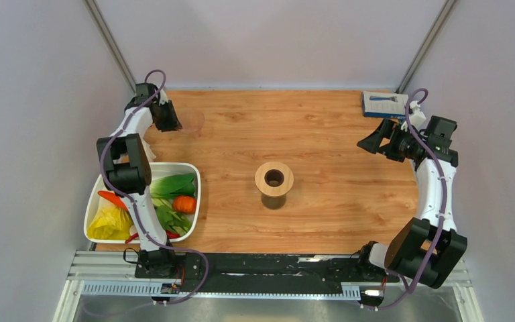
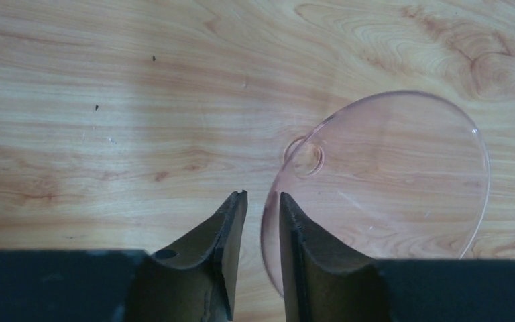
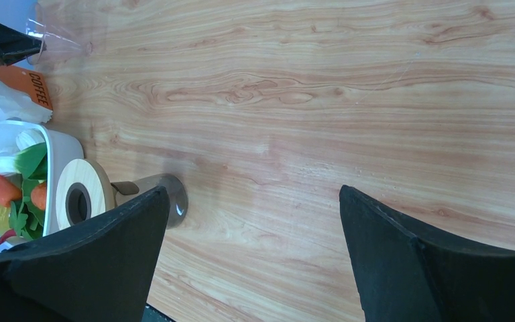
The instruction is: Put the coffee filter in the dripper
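Both arms outstretched; left hand (image 2: pixel 263 221) pinches dripper (image 2: pixel 389 181).

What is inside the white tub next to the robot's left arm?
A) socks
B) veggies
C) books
B: the white tub holds green leaves and an orange piece like a carrot, with no books or socks in it.

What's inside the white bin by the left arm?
Green leaves, two orange carrot-like pieces, and something yellow. The left arm crosses the white bin and covers its middle. The contents hide the floor.
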Robot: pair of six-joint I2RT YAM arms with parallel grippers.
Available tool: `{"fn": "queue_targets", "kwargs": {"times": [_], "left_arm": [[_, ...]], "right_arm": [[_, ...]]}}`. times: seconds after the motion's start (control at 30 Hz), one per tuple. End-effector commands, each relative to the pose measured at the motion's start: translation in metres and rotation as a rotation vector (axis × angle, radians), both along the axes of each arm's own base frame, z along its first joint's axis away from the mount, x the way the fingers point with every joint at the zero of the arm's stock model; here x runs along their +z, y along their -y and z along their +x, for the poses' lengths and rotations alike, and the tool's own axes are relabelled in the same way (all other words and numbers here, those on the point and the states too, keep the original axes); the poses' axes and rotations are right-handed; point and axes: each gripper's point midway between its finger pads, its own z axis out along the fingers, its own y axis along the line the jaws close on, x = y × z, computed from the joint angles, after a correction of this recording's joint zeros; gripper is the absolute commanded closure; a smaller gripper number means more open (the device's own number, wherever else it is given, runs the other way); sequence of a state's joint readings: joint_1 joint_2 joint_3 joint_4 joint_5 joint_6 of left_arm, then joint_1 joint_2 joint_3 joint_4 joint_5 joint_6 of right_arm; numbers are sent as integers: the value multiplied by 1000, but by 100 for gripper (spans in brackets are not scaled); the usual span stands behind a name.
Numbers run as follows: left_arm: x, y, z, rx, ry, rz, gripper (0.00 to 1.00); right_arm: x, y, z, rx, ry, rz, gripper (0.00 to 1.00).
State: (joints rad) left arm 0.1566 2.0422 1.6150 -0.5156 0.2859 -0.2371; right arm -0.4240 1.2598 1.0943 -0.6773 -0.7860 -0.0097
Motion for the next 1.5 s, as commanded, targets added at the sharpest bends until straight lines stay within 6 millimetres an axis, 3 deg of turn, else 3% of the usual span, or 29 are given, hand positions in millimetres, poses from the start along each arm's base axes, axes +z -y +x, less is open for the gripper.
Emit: {"fn": "queue_targets", "kwargs": {"times": [0.0,0.03,0.1,0.27,0.47,0.63,0.77,0.9,1.0,1.1,1.23,1.47], "left_arm": [[24,-1,18,-11,89,29,73],[27,-3,19,-2,91,38,85],[35,-5,18,16,79,56,98],[79,13,-5,6,65,37,100],[139,94,-64,-155,76,-90,100],[182,174,-117,-378,139,-135,100],[204,227,-152,-531,183,-179,100],[205,267,-186,-624,175,-205,100],[204,289,-207,-690,175,-207,100],[200,300,-218,-714,169,-201,100],[195,310,-228,-715,158,-191,100],[193,322,-234,-693,150,-169,100]], "right_arm": [[19,3,10,10,58,-43,0],[21,4,11,11,63,-48,0],[27,6,14,11,73,-60,0],[43,14,19,23,101,-132,0],[70,10,13,64,157,-183,0],[86,-33,-1,215,222,-143,0],[96,-78,-8,339,256,-159,0],[108,-114,-15,406,290,-198,0],[114,-120,-18,398,284,-170,3],[121,-130,-20,389,266,-149,11],[131,-154,-29,407,187,-114,11],[117,-207,-41,465,59,-120,20]]}}
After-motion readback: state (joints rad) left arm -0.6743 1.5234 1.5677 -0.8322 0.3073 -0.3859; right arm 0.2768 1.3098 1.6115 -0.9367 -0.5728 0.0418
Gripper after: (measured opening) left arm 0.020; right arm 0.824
